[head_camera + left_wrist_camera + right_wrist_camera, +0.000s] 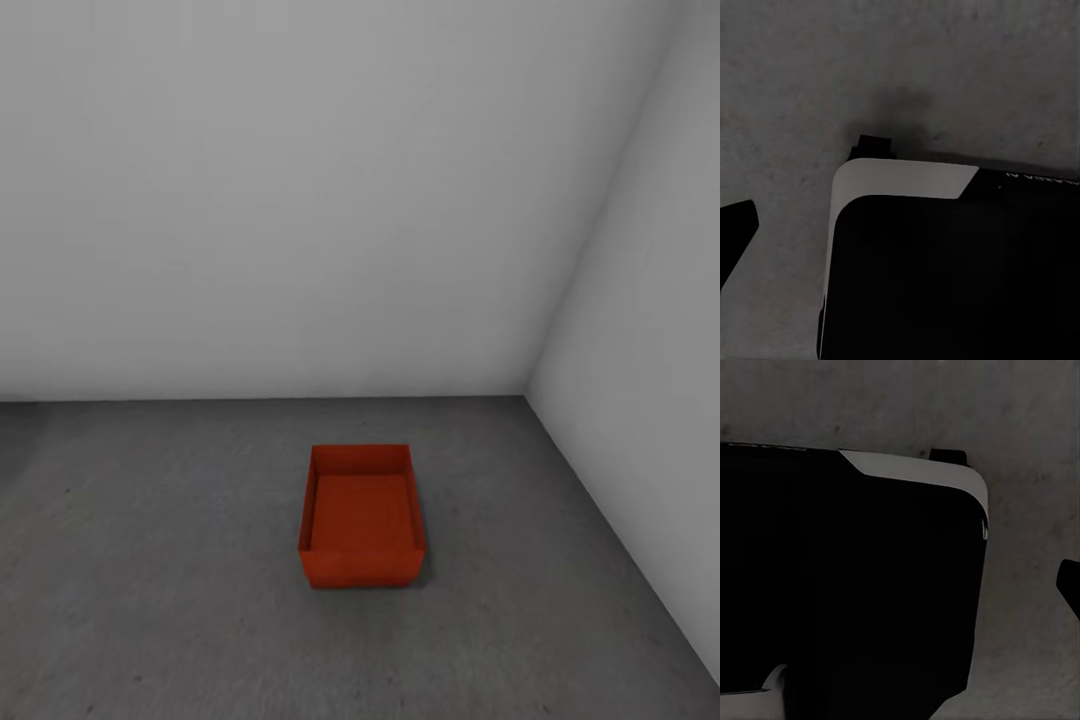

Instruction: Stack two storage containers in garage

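head view: one red-orange storage container [361, 517] sits on the grey speckled concrete floor [150, 560] of the garage, near the corner where two plain white walls [300, 200] meet. it is upright, open top facing up, inside bare. its long axis runs away from the camera toward the back wall, short sides near and far. it stands apart from both walls, closer to the back wall, with the right wall [650, 400] well off to its side. nothing is stacked on it.

left wrist view: camera looks down on the concrete floor [907, 60] and a dark robot body [945, 277] with a pale rounded edge. a dark tip [735, 232] at the picture's edge may be one of the fingers; cannot tell whether the fingers are open or closed.

right wrist view: same kind of look, floor [907, 397] and dark robot body [847, 585] with a pale trim. a dark tip [1070, 581] at the edge; finger state cannot be told. both arms seem tucked low beside the body, pointing down.
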Controlling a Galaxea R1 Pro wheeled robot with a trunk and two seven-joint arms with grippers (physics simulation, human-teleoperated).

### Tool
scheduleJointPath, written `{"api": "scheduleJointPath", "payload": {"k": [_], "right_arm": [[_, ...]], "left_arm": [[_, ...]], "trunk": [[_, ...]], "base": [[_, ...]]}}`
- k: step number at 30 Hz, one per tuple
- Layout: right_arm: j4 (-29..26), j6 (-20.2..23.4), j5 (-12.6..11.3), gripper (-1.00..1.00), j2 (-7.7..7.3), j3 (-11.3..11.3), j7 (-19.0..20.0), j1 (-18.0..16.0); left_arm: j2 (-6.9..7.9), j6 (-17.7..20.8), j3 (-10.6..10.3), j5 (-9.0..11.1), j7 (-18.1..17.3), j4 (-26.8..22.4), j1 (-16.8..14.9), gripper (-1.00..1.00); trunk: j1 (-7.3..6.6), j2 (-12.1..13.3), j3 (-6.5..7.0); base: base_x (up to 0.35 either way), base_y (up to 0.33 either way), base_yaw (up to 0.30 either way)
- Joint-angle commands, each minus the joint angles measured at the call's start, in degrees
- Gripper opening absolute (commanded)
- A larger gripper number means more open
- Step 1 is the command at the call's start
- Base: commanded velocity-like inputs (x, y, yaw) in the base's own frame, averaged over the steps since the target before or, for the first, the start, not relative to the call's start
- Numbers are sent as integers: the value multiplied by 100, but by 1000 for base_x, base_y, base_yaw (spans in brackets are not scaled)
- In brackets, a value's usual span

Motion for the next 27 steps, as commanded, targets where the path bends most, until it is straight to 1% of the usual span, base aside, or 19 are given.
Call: {"api": "scheduleJointPath", "payload": {"k": [1,27], "right_arm": [[18,-31,-60,100,4,44,21,-6],[18,-31,-60,100,13,44,21,-6]], "left_arm": [[2,-14,-49,60,-22,5,-4,100],[2,-14,-52,57,-22,9,-4,100]], "trunk": [[0,-3,4],[0,-3,239]], "base": [[0,0,0],[0,0,0]]}}
